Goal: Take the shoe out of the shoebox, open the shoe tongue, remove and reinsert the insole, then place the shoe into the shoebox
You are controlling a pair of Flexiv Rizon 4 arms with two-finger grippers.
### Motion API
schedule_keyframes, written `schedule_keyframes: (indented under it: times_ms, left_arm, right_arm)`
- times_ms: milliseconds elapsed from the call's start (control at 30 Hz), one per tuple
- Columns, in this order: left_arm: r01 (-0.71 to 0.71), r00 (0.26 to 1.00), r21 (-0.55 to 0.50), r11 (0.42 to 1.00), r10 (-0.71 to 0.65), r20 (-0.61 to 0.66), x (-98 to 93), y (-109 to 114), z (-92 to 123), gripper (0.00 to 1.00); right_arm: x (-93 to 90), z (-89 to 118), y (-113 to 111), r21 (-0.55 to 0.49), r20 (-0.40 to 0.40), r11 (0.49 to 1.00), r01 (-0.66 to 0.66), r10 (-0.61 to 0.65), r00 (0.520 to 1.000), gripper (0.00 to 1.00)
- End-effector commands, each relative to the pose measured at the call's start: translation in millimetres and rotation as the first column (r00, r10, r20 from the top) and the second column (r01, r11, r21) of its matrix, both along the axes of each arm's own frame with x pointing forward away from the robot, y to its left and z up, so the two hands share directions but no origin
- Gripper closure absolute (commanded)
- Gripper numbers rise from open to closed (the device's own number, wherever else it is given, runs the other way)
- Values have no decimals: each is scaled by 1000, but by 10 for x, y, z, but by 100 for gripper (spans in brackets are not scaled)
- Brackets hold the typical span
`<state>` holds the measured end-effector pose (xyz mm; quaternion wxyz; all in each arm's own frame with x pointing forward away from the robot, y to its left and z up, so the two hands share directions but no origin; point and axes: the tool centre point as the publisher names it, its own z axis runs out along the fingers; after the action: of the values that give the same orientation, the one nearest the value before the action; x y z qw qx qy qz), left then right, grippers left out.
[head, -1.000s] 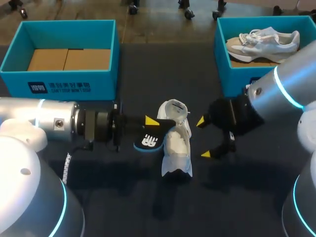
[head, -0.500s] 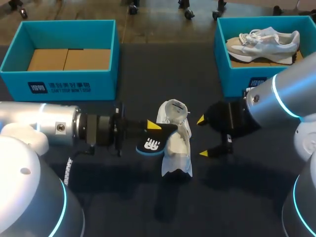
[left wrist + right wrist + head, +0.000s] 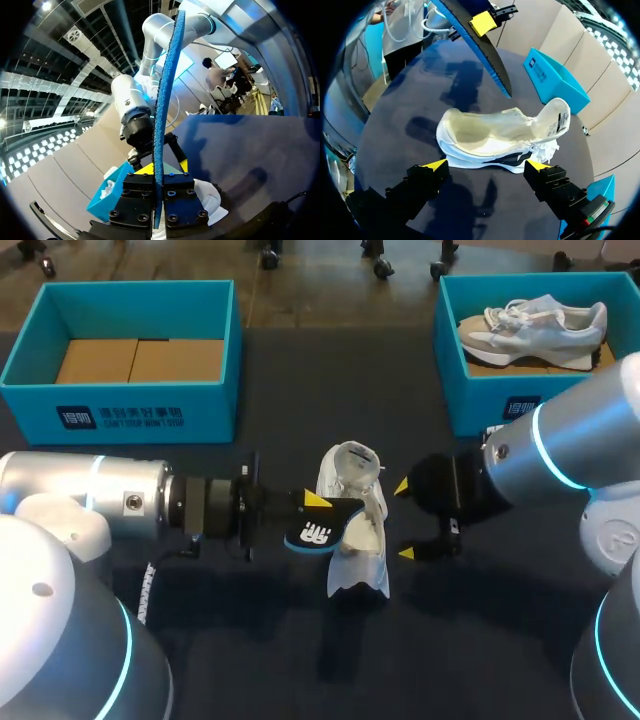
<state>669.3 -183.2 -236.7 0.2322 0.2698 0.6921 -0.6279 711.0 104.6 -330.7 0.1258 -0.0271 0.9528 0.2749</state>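
Head view: white-logoed insole [image 3: 318, 531] in left hand [image 3: 322, 510]

Dark navy-blue matte tabletop [image 3: 290, 390] spans the head view from side to side. The surface is plain, even in tone and slightly fabric-like. Soft, blurred shadows lie across its middle and front. Lighting is diffuse.
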Motion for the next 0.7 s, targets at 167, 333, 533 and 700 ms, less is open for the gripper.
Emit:
schedule_keyframes:
  times_ms: [167, 333, 533, 700]
  left_arm:
    - [-6, 1000, -3, 1000, 6, -10, -9, -90, -60, 100]
    - [-11, 1000, -7, 1000, 11, -22, -12, -118, -135, 100]
    - [-21, 1000, -4, 1000, 21, -19, -1, -167, -226, 100]
    - [-12, 1000, -9, 1000, 12, -29, 0, -207, -277, 100]
  right_arm:
    - [81, -71, 92, -15, -5, 1000, 2, -2, 1000, 0]
    - [52, -62, -12, 1, -30, 1000, 17, -17, 999, 0]
    - [35, -55, -56, 9, -37, 1000, 20, -19, 999, 0]
    - [35, -55, -56, 9, -37, 1000, 20, -19, 999, 0]
